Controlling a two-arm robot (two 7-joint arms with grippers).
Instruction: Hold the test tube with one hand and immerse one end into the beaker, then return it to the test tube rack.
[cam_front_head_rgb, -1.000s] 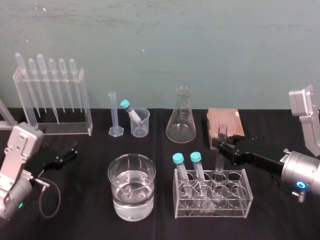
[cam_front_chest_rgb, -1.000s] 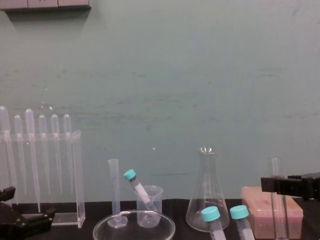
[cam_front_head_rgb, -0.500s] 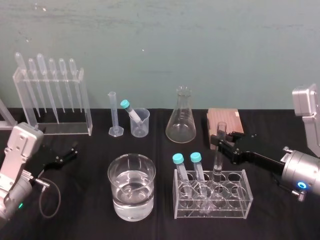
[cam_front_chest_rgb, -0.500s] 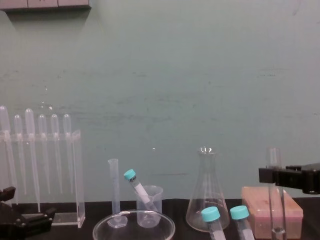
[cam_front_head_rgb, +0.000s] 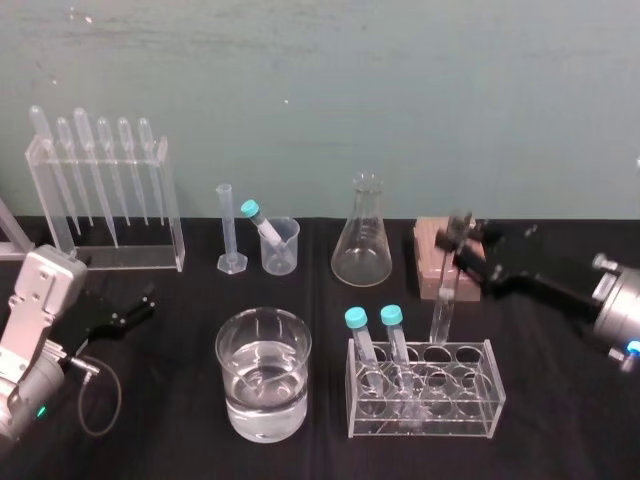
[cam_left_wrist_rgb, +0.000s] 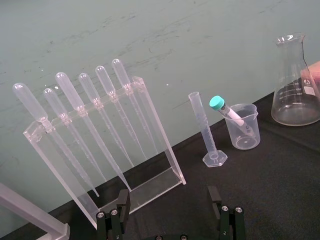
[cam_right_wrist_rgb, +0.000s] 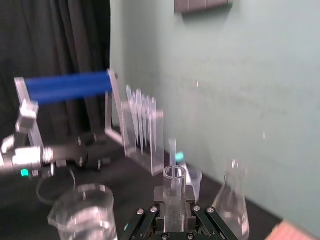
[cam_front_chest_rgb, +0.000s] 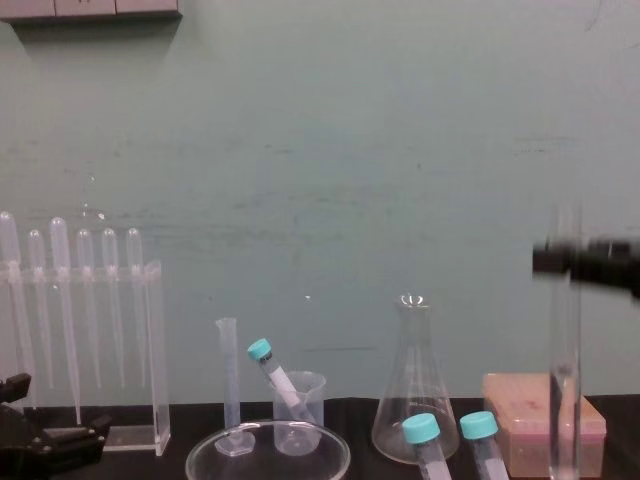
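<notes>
I'm holding the test tube (cam_front_head_rgb: 442, 300) upright in my right claw (cam_front_head_rgb: 458, 238), clamped near its mouth, its foot at the rack's (cam_front_head_rgb: 480, 395) top, the beaker (cam_front_head_rgb: 228, 380) lying low to its left, my left claw (cam_front_head_rgb: 135, 310) idling wide.

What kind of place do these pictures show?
Probably a chemistry laboratory bench, or a mock-up: a rack of pipettes, a conical flask and a beaker of clear liquid stand on a black table, and the right gripper holds a test tube.

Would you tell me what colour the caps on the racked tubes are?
Teal; the caps show best in the head view.
</notes>
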